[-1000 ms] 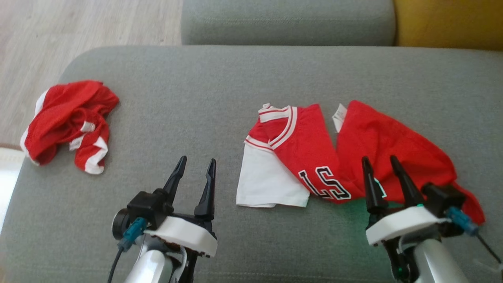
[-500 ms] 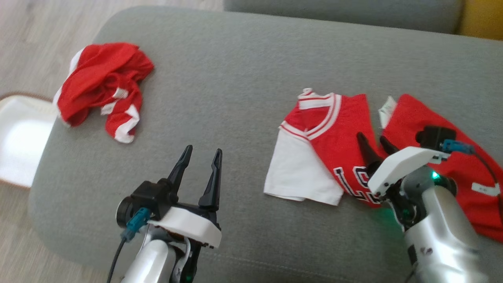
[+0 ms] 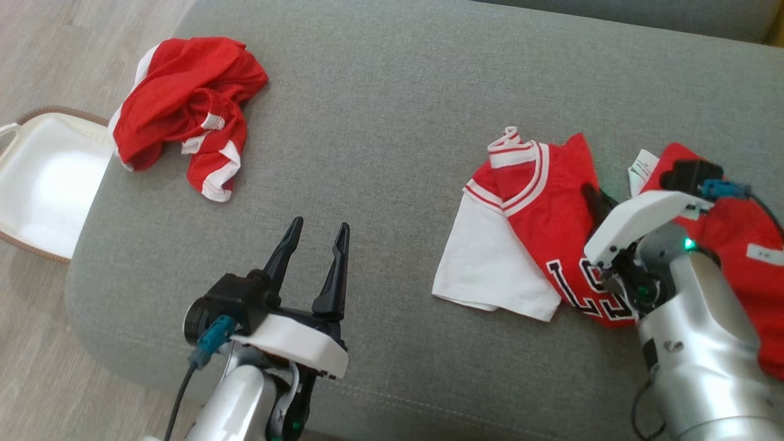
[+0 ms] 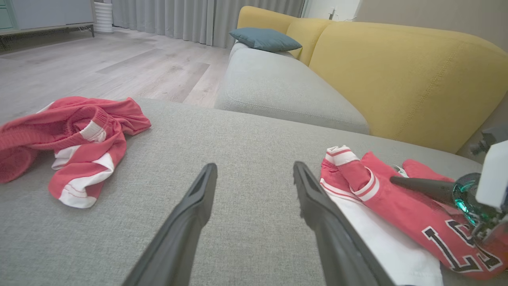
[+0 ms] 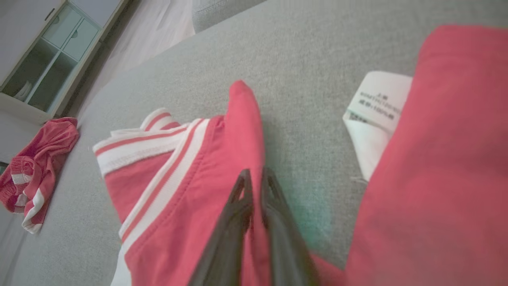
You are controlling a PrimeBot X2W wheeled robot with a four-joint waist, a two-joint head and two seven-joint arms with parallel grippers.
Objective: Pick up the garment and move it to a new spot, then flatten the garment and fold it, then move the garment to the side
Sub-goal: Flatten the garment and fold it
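Left gripper (image 3: 321, 223) wide-spread, empty; right gripper (image 5: 256, 172) pinched on a garment (image 3: 542, 211) fold, forearm outstretched.

jersey (image 3: 539, 214) cropped right, basket (image 3: 43, 190) cropped left

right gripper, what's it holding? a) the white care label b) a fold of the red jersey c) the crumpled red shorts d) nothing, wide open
b: the right wrist view shows the right gripper pinched on a raised fold of the red jersey.
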